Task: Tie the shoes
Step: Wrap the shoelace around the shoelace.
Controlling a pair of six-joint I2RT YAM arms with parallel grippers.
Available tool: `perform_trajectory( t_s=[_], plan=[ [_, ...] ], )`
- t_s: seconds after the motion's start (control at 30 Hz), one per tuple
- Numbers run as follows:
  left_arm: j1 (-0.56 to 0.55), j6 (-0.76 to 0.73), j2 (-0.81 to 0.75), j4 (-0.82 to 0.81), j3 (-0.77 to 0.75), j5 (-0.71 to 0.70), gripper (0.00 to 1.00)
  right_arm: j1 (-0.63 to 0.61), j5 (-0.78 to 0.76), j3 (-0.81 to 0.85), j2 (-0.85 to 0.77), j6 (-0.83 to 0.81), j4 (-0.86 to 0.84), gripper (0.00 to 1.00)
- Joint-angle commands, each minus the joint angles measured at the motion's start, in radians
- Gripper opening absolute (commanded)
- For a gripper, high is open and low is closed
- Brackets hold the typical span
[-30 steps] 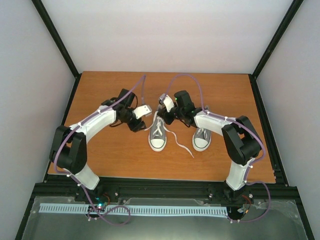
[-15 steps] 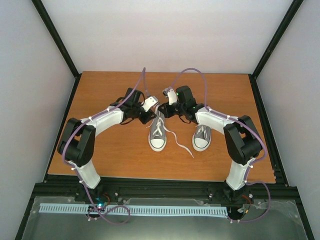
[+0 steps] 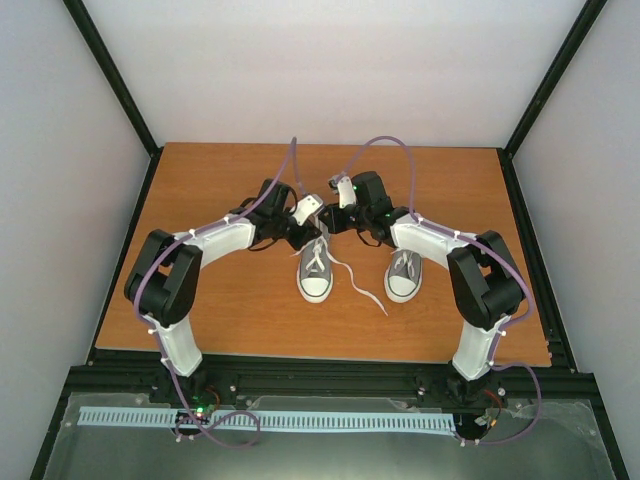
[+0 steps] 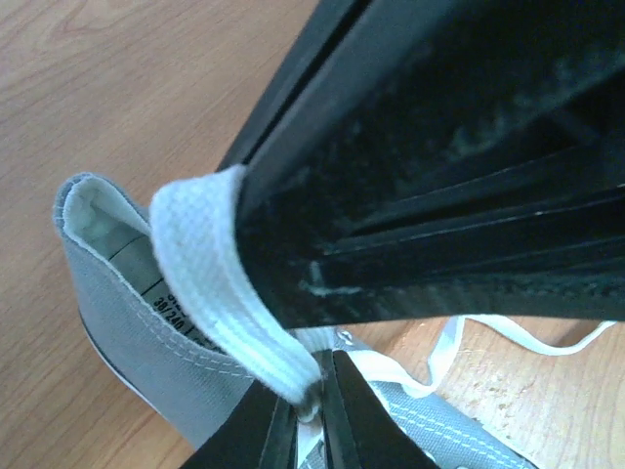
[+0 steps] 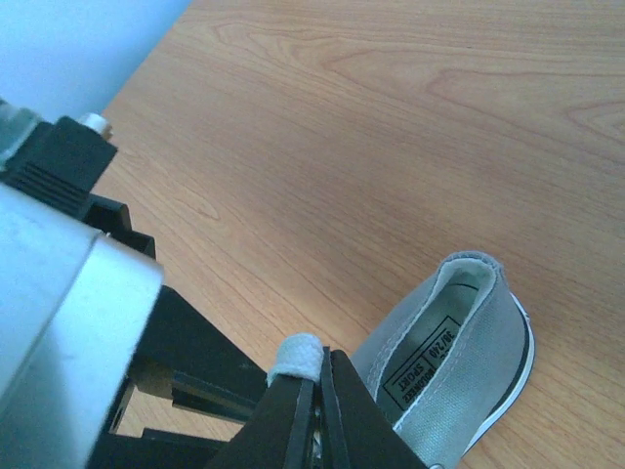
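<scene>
Toes near, heels far: grey canvas sneakers (image 3: 314,278) stood apart on bench (image 3: 220,300). Over the collar of the one nearer the left arm, left gripper (image 4: 312,412) was clamped on flat white lace (image 4: 220,293). Right gripper (image 5: 319,405) was closed, apparently pinching lace too. Lace judged light, limp, slippery, so grip close to eyelets.

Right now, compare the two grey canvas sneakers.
The left grey canvas sneaker trails a loose white lace; the right sneaker shows none. The left pincer and right pincer pinch the left sneaker's lace; neither touches the right sneaker. Both toes face the arms' bases.
</scene>
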State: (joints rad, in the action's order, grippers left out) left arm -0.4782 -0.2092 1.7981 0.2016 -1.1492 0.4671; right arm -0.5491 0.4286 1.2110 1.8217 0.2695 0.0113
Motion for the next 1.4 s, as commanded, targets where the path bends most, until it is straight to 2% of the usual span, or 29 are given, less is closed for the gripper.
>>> perform_trajectory(
  t_s=[0.0, 0.13, 0.3, 0.57, 0.73, 0.83, 0.93, 1.2, 1.37],
  plan=[
    [-0.011, 0.031, -0.033, -0.059, 0.019, 0.054, 0.12, 0.005, -0.022, 0.016, 0.004, 0.031, -0.021, 0.03],
    [-0.011, 0.032, -0.035, -0.083, 0.027, 0.052, 0.19, 0.005, -0.022, 0.015, 0.006, 0.040, -0.029, 0.03],
    [-0.011, 0.059, 0.016, -0.067, -0.015, 0.035, 0.18, 0.005, -0.016, 0.013, 0.005, 0.045, -0.034, 0.03],
    [-0.011, 0.076, 0.018, -0.086, -0.018, 0.030, 0.01, 0.004, -0.008, 0.006, -0.004, 0.049, -0.030, 0.03],
    [-0.012, 0.075, 0.012, -0.095, -0.003, 0.023, 0.01, 0.005, -0.037, 0.009, -0.022, 0.026, 0.025, 0.23],
    [-0.011, 0.054, 0.004, -0.109, 0.014, -0.007, 0.01, 0.005, -0.102, 0.002, -0.063, -0.016, 0.103, 0.40],
    [-0.011, 0.024, -0.004, -0.124, 0.028, -0.028, 0.01, 0.005, -0.180, -0.021, -0.131, -0.071, 0.214, 0.47],
    [-0.010, -0.033, -0.032, -0.141, 0.066, -0.002, 0.01, -0.008, -0.309, -0.125, -0.279, -0.119, 0.611, 0.53],
    [-0.011, -0.036, -0.038, -0.190, 0.104, 0.008, 0.01, -0.072, -0.344, -0.172, -0.286, -0.096, 0.771, 0.52]
  ],
)
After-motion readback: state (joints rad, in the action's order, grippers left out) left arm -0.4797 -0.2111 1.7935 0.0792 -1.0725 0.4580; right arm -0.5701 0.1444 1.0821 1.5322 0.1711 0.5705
